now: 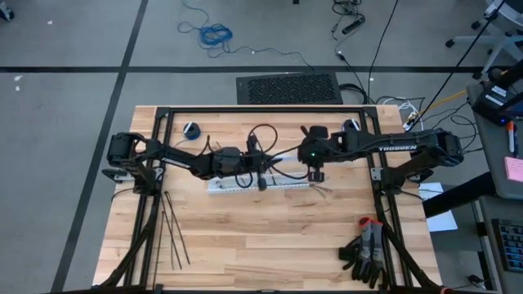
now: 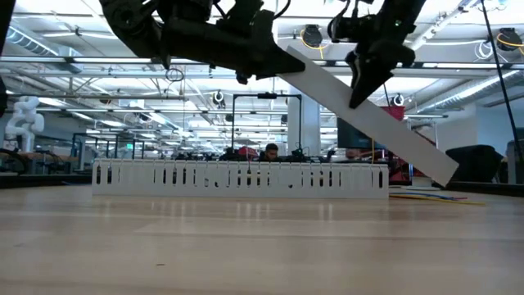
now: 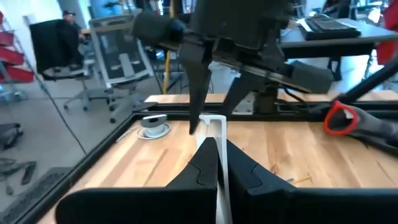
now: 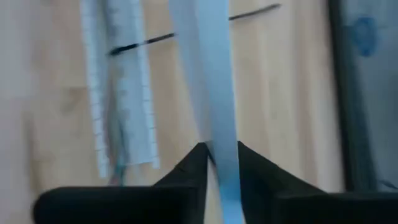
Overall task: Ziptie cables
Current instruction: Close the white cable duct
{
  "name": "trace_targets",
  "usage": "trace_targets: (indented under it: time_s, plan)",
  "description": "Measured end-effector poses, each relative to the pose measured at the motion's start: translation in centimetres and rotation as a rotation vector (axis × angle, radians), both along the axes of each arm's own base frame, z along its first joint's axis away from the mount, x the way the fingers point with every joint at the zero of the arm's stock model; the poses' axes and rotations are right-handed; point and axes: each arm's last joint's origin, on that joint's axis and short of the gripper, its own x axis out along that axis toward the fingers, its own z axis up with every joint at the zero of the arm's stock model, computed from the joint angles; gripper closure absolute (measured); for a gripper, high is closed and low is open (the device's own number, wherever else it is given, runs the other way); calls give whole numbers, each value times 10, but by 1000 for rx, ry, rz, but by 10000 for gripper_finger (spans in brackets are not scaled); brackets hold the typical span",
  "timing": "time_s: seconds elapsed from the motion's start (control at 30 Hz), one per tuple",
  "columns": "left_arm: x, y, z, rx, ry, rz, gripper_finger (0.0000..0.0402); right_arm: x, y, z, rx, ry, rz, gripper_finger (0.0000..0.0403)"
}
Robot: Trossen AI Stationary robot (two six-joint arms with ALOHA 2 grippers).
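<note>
A long flat white strip (image 2: 393,123) hangs slanted in the air above the white slotted duct (image 1: 245,186), its high end toward the table's left. My left gripper (image 3: 217,142) is shut on that high end. My right gripper (image 2: 358,98) points down at the strip's middle, its fingers (image 3: 194,118) a little apart on either side of it (image 4: 205,74). The cables (image 1: 321,189) lie flat on the table just right of the duct. The zipties (image 1: 173,233) lie on the table at the near left, untouched. My left gripper pinches the white strip's two broad faces (image 3: 219,129) between its two fingers, at the strip's high end. The fingers come level from the table's left and lie along the strip. The strip is lifted clear and slopes down toward the right. My right gripper's touch on the strip cannot be told.
Black gloves with red trim (image 1: 368,249) lie at the near right corner. A blue roll (image 1: 191,129) and another roll (image 1: 351,125) sit at the far edge. A black frame (image 1: 261,109) borders the table. Bare wood lies in the near middle.
</note>
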Motion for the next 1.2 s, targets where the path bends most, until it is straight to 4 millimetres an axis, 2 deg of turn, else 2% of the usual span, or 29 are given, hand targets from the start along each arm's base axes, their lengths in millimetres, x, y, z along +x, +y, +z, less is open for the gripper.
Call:
trace_targets:
  time_s: [0.27,0.47,0.87,1.2]
  plan:
    - [-1,11,-6,-100,36,50,400,2,14,2,-66,-13,8,241]
    - [-3,16,-9,-124,59,106,401,2,25,2,-50,-26,26,202]
    - [-6,30,-17,-201,115,178,401,-4,50,4,-290,-34,-33,193]
    - [-9,35,-24,-278,168,208,401,-31,76,0,-392,-23,-196,193]
